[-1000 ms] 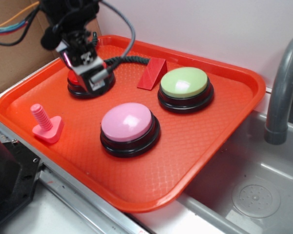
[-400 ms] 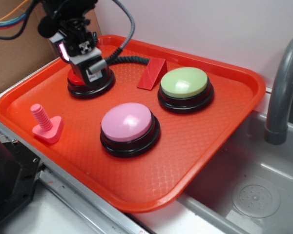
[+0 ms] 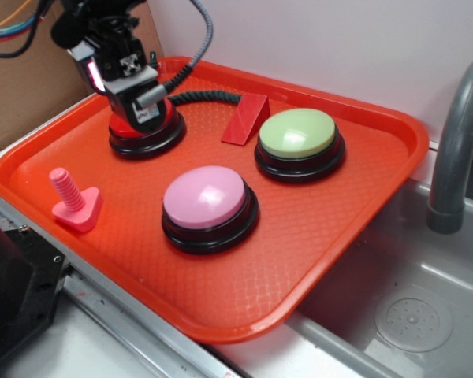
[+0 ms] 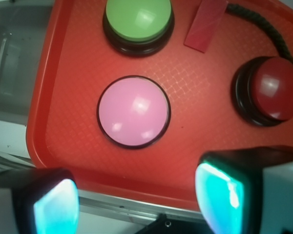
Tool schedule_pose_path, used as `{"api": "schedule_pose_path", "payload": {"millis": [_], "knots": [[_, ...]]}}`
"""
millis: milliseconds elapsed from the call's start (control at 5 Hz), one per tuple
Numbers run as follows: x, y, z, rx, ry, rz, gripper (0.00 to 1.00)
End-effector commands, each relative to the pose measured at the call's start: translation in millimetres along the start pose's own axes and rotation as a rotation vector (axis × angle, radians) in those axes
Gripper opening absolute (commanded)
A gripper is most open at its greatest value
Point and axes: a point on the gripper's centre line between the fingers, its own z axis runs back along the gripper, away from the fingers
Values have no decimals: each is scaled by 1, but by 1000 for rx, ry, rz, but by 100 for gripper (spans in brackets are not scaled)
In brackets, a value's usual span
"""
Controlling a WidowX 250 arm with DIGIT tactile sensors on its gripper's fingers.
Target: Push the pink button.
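The pink button (image 3: 205, 197) sits near the middle of the orange tray (image 3: 323, 236), its glossy dome up on a black base. My gripper (image 3: 138, 106) hangs over the tray's front left edge, well away from the pink one. In the wrist view the pink button (image 4: 133, 111) lies ahead of the gripper (image 4: 136, 204). Its two fingers (image 4: 219, 195) stand wide apart with nothing between them, so it is open.
A pale-green button (image 3: 298, 132) and a red wedge (image 3: 247, 118) stand at the tray's back. A small pink bolt toy (image 3: 75, 201) is at the front left. A coiled black cable (image 3: 209, 98) runs behind the gripper. A grey sink (image 3: 410, 315) and faucet (image 3: 457, 134) lie to the right.
The gripper has risen and drifted a little to the left. The buttons and other things have not moved.
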Motion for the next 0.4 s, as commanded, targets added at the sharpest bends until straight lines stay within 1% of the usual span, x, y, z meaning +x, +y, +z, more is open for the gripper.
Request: {"api": "schedule_pose_path", "payload": {"millis": [0,200], "knots": [[2,-6,17,-8,-46,-1,100],[-2,-5,19,-19,-52,0,100]]}}
